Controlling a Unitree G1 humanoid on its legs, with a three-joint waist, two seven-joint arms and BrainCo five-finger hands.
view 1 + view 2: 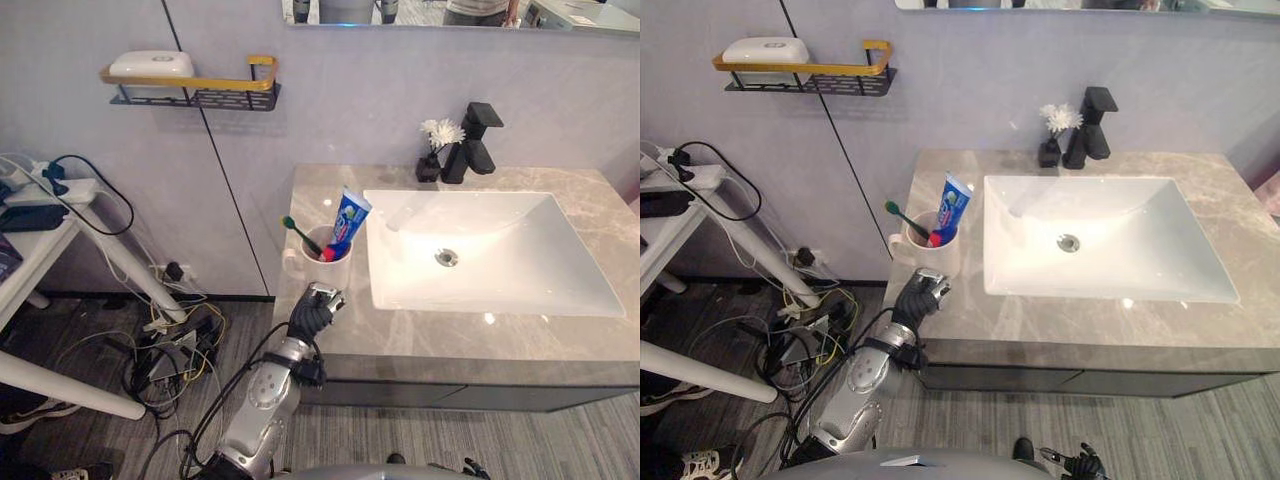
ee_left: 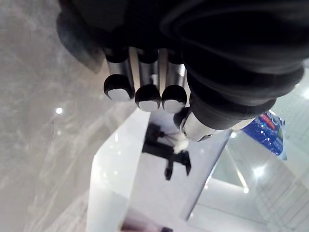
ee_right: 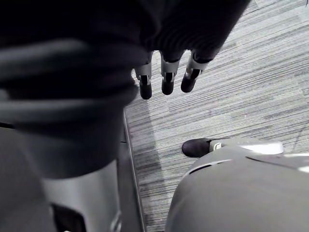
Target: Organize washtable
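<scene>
A white cup [image 1: 330, 265] stands on the grey marble washtable [image 1: 330, 190] left of the white sink [image 1: 500, 270]. In it are a blue toothpaste tube [image 1: 350, 218] and a green toothbrush [image 1: 298, 233], both leaning. My left hand [image 1: 314, 312] rests on the counter just in front of the cup, apart from it, fingers [image 2: 147, 96] closed and holding nothing. The toothpaste tube [image 2: 268, 135] shows past them. My right hand [image 3: 166, 77] hangs over the floor, fingers loose and empty.
A black faucet [image 1: 478, 140] and a small dark vase of white flowers [image 1: 437, 150] stand behind the sink. A wall shelf [image 1: 195, 90] carries a white soap box [image 1: 150, 65]. A white side table [image 1: 40, 240] and tangled cables [image 1: 170, 350] lie to the left.
</scene>
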